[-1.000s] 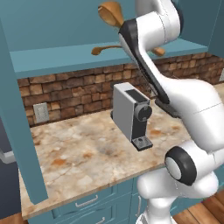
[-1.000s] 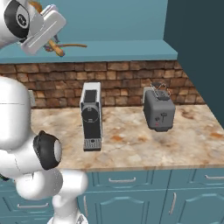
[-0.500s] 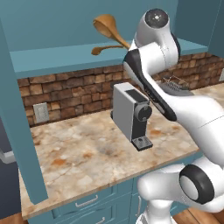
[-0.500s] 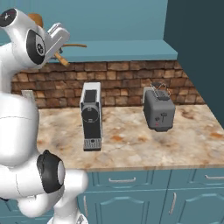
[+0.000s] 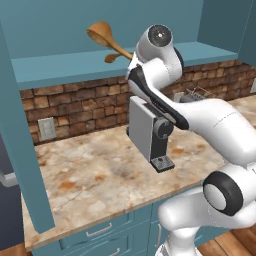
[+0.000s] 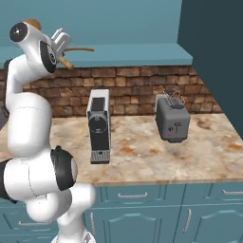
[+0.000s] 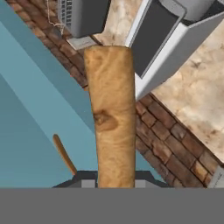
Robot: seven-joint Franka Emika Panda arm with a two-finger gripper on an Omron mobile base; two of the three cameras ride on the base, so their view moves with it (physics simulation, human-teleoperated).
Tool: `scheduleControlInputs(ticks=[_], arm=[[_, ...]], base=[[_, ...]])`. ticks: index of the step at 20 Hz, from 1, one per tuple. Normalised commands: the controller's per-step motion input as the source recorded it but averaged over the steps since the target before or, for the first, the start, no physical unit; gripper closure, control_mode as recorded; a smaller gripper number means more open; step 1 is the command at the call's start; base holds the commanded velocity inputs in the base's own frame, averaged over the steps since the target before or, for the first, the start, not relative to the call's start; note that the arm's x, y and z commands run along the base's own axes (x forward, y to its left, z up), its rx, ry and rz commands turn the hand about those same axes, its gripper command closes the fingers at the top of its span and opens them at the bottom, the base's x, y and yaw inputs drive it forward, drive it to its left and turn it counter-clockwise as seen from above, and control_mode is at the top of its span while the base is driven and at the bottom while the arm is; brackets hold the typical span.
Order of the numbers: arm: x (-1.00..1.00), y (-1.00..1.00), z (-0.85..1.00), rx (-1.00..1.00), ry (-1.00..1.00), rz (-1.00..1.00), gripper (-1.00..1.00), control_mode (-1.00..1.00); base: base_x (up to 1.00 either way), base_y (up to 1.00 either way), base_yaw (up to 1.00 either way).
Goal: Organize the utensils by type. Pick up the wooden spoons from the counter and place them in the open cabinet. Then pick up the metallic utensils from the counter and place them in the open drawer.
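My gripper (image 6: 60, 45) is shut on the handle of a wooden spoon (image 5: 100, 33) and holds it tilted just above the teal shelf of the open cabinet (image 5: 60, 70), bowl up and to the left. In the hand view the thick handle (image 7: 111, 118) runs up from between my fingertips. A second wooden spoon (image 6: 81, 49) lies on the shelf beside it, seen as a slim handle (image 7: 64, 154) in the hand view. The arm hides my fingers in the left base view. The metallic utensils are out of view.
A grey coffee machine (image 5: 150, 132) stands on the marbled counter (image 5: 90, 170) under the shelf, and a toaster (image 6: 172, 118) sits to its right. The cabinet's teal side panel (image 5: 20, 150) hangs at the left. A brick wall with a socket (image 5: 47, 129) runs behind.
The arm has swung the held wooden spoon down and to the left, from higher up in front of the cabinet opening to just over the shelf. The spoon on the shelf has not moved.
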Motion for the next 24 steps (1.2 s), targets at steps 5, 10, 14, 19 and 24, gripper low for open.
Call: scheduleControlInputs(ticks=[5,10,14,19,24], arm=[[0.57,-0.1,0.36,-0.28,0.0,0.31,1.0,-1.0],[0.61,-0.24,0.33,-0.34,0.05,0.27,1.0,-1.0],[0.7,-0.6,0.13,-0.27,0.05,0.23,1.0,-1.0],[0.79,-0.89,0.14,-0.17,0.04,0.19,1.0,-1.0],[0.89,-1.0,0.32,-0.1,0.04,0.22,1.0,-1.0]], base=[[0.0,0.0,0.0],[0.0,0.0,0.0],[0.0,0.0,0.0],[0.0,0.0,0.0],[0.0,0.0,0.0]])
